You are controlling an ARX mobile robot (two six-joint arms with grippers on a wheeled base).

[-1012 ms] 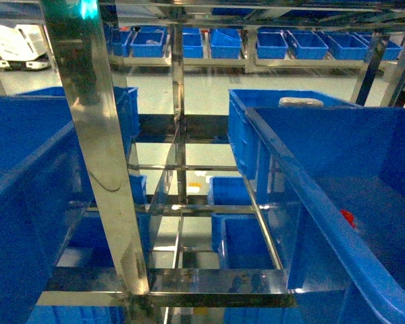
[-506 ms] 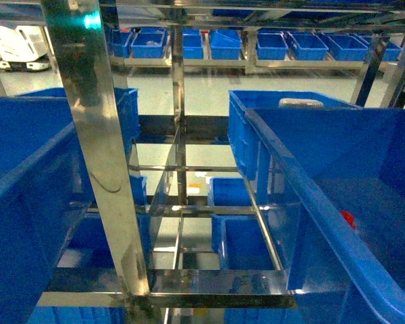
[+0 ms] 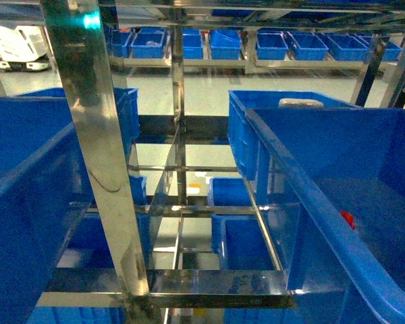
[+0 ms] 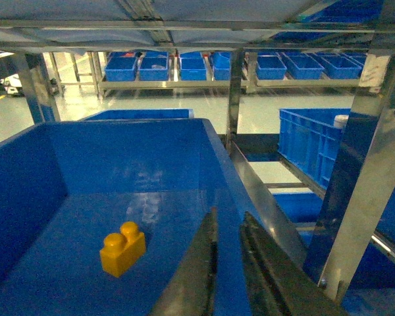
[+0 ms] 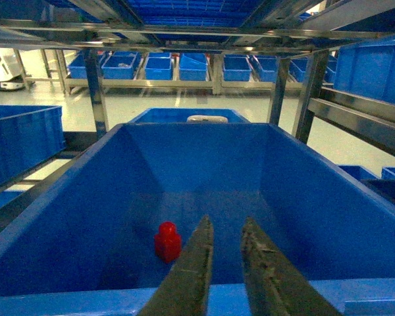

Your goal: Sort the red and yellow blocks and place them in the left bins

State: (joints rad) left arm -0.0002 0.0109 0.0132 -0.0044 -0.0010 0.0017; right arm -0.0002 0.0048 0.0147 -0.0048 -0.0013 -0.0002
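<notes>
In the left wrist view the yellow block (image 4: 123,248) lies on the floor of a deep blue bin (image 4: 26,164). My left gripper (image 4: 229,216) hangs to its right over the bin's right wall, slightly open with nothing between its fingers. In the right wrist view the red block (image 5: 168,241) stands on the floor of another blue bin (image 5: 316,191). My right gripper (image 5: 227,222) is above that bin's near rim, open and empty, with the block just left of its left finger. The head view shows the red block (image 3: 347,218) in the right-hand bin (image 3: 391,135) and no grippers.
A shiny steel shelf post (image 3: 94,135) rises between the left bin (image 3: 20,148) and the right one. Steel rails (image 3: 189,278) cross below, with smaller blue crates (image 3: 239,239) under them. More crates (image 3: 270,44) line a far shelf.
</notes>
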